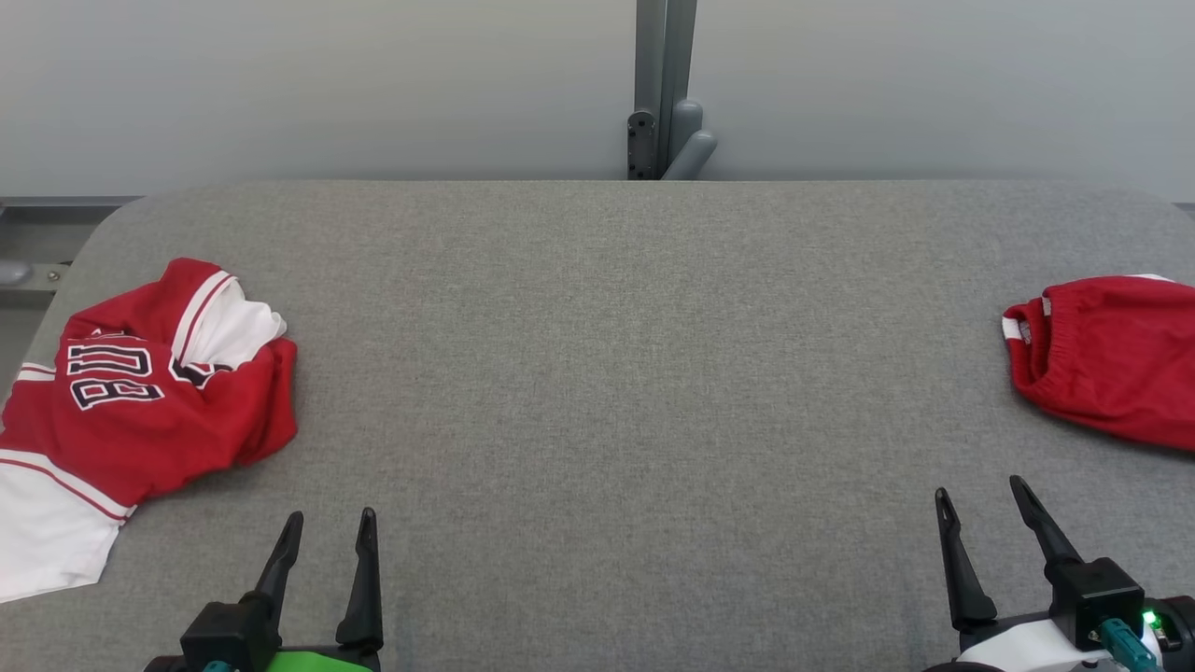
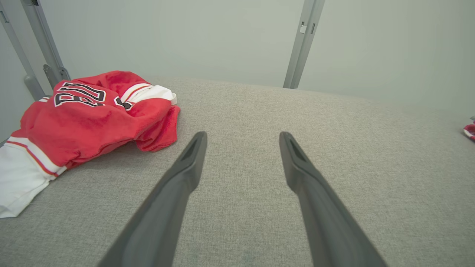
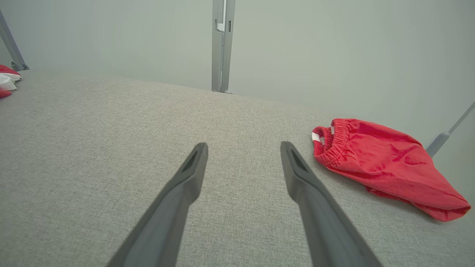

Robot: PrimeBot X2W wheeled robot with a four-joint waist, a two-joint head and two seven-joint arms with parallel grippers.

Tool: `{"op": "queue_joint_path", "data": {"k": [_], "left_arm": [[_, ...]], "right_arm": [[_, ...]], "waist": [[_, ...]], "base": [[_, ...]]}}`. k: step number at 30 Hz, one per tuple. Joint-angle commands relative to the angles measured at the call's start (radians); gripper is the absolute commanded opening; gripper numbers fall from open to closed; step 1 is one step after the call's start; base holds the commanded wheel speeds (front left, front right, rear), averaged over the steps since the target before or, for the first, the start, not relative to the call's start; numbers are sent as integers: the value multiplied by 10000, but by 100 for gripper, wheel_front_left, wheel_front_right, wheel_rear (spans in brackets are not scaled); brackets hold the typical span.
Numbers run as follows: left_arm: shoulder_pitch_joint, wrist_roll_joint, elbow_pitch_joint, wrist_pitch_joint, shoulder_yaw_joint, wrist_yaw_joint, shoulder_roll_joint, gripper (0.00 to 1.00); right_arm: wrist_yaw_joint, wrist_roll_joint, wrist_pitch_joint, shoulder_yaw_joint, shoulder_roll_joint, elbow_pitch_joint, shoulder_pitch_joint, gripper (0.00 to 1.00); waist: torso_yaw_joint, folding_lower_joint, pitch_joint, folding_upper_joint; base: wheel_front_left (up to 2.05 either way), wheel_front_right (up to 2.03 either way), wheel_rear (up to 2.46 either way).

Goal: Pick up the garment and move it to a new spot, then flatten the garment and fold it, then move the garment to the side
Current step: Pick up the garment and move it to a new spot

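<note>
Grey woven cloth is covering the desk (image 1: 597,355), which is stretching wide beneath and ahead of both pairs of my fingers. A pale wall (image 1: 373,84) is rising behind its far edge.

Ahead and to the left of my left fingers (image 1: 362,579), a red and white jersey (image 1: 149,420) is lying crumpled on the desk, well apart from their tips. It is showing dark outlined letters on its red part. Its white hem is trailing back toward my side, roughly level with those fingers, and the head view's left edge is cutting it off.

Ahead and to the right of my right fingers (image 1: 954,560), a pair of red shorts (image 1: 1111,364) is lying on the desk, near those fingertips but not touching them. The gathered elastic waistband is facing inward toward the middle of the desk, with a bit of white trim peeking out at the waist. The head view's right edge is cutting the shorts off.

Far ahead, about midway between my two pairs of fingers, a grey metal post (image 1: 665,56) is standing against the wall just past the far edge of the desk.

Both pairs of my fingers are pointing forward over bare cloth. Each pair is standing spread wide apart, and neither is gripping or touching any garment.
</note>
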Motion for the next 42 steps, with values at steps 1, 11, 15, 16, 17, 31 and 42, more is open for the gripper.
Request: {"op": "queue_joint_path", "data": {"k": [1, 11, 15, 16, 17, 31, 42], "left_arm": [[-5, -9, -12, 5, 3, -34, 19, 100], [153, -66, -108, 5, 21, -35, 41, 100], [300, -42, -133, 3, 106, -35, 40, 100], [353, -33, -148, 5, 187, -33, 38, 100], [398, -8, -145, 5, 223, -34, 35, 100], [497, -317, -362, 5, 1011, -34, 27, 100], [-4823, -1842, 2827, 1640, 1123, -26, 202, 100]], "right_arm": [[-16, 15, -64, -44, 20, 17, -12, 100], [-14, -20, -64, 14, -34, 20, -96, 100], [-14, 84, -64, 182, -18, 89, -26, 100], [-14, 94, -64, 320, -12, 117, -23, 100], [-16, 123, -64, 378, -13, 140, -12, 100], [-14, 315, -65, 1348, -178, 232, -359, 100], [-14, -201, -65, 1009, -1404, -783, -1652, 100]], "waist": [[18, 1, 7, 1], [630, 1, -5, 1], [1558, 1, -124, 1], [1789, 1, -163, 1], [2062, 1, -198, 1], [3143, 1, -111, 1], [2838, 1, 3643, 1]], "base": [[0, 0, 0], [0, 0, 0], [0, 0, 0], [0, 0, 0], [0, 0, 0], [0, 0, 0], [0, 0, 0]]}}
